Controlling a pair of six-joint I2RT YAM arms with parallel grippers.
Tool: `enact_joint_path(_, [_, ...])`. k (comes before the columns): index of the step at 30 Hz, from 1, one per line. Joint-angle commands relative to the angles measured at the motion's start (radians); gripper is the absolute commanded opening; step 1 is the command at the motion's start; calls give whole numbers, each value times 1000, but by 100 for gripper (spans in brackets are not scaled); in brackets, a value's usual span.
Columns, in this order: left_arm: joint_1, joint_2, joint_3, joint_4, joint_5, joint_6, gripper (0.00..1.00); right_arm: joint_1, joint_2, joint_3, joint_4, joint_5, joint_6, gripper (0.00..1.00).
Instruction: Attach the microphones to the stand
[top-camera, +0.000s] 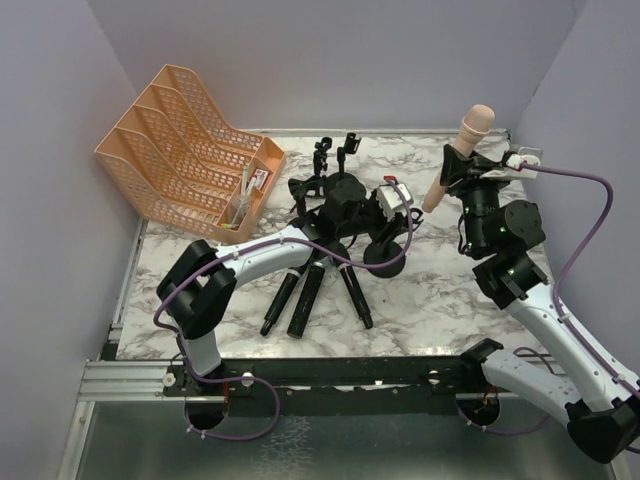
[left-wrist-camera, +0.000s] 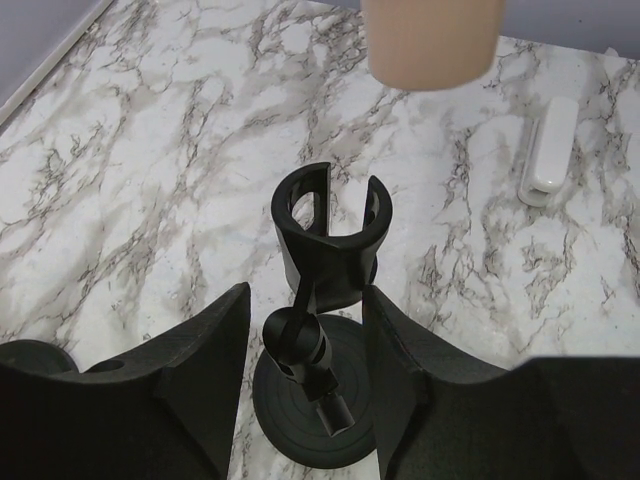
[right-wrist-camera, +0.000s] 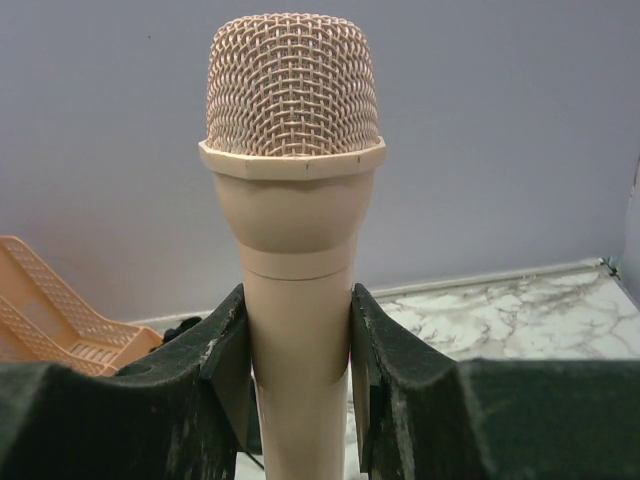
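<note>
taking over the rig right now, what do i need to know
left hand: open, fingers either side of a mic stand whose clip is empty.
right hand: shut on the pink microphone, held head up at the back right.
three black microphones lie on the marble table near the stands.
done: none clipped that I can see.
left: all four.

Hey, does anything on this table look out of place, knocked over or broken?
Nothing looks spilled or broken. Three dark mics lie fanned out loose on the table, and the stand clip at the left tool is empty. The pink mic is gripped in the right tool, up off the table.
</note>
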Motion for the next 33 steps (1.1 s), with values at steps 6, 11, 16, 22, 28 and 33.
enact_joint_path(6, [22, 41, 23, 19, 80, 11, 46, -5, 65, -16, 172, -59, -45, 1])
enact_joint_path(11, [22, 41, 13, 19, 90, 20, 39, -5, 63, -68, 180, -45, -42, 1])
enact_joint_path(16, [21, 37, 2, 18, 95, 23, 25, -5, 66, -115, 205, -33, -47, 1])
enact_joint_path(22, [22, 36, -9, 15, 96, 31, 12, -5, 68, -163, 235, -37, -44, 1])
enact_joint_path(28, [22, 36, -16, 7, 93, 41, 5, -5, 85, -198, 275, -6, -58, 1])
enact_joint_path(33, [22, 38, -19, 7, 94, 40, 3, -5, 109, -222, 343, 1, -72, 1])
